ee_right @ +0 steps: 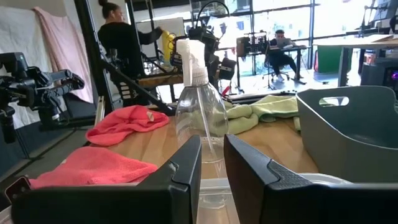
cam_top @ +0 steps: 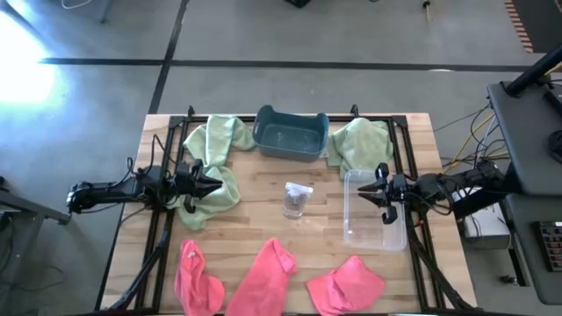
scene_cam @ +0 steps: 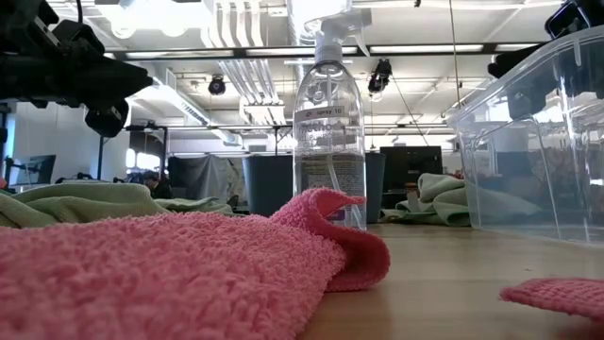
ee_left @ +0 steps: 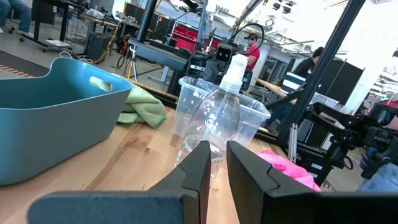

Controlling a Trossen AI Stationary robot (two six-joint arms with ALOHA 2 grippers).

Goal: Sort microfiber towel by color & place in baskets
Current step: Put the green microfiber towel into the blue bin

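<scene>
Microfiber towels lie scattered over my wooden slatted table [cam_top: 255,211], none in a basket yet; going left to right along the far side, one crumpled light green towel [cam_top: 213,139] runs from the far-left corner to just under my left gripper [cam_top: 211,183], whose fingers stand close together with only a narrow gap and hold nothing; the dark teal-blue opaque plastic basket [cam_top: 291,134] stands at the middle of the far edge, with nothing visible inside it; the second light green towel [cam_top: 358,145] is heaped just to its right, touching the far end of the clear see-through rectangular plastic basket [cam_top: 374,211]; my right gripper [cam_top: 383,194] hangs over that clear basket, its fingers likewise nearly together and holding nothing; between the two grippers the small clear spray bottle with a white nozzle [cam_top: 296,200] stands upright, apart from everything else; along the near edge, from left to right, lie a bright pink towel [cam_top: 195,279], a second bright pink towel [cam_top: 264,279] stretched long, and a third bright pink towel [cam_top: 347,284] below the clear basket, the three near one another but apart.
</scene>
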